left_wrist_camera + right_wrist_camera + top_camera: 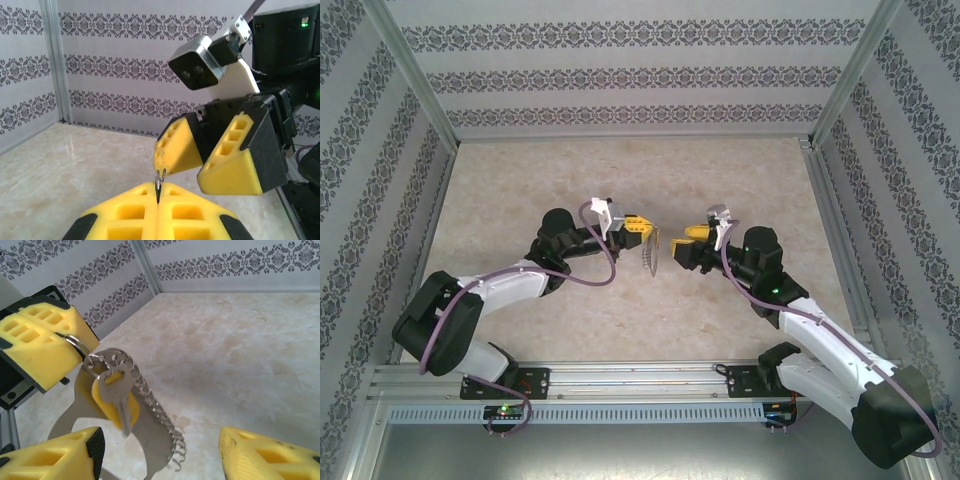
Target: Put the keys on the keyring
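The left gripper (158,194) is seen clamped shut, a small split ring (159,177) pinched between its yellow fingertips. From that ring the keyring (70,412), a grey oval loop, is hung in the air above the marbled tabletop (620,320). Its long axis is held roughly upright, with a silvery chain (161,417) draped along one side. The key (120,407), silvery-grey, is hung against the loop with its blade pointed down. Key and chain are made out in the right wrist view, while the left wrist view gives just the ring's edge. From above, the keyring (651,255) is reduced to a thin sliver. The right gripper (692,234) is held close opposite, its jaws parted and nothing gripped.
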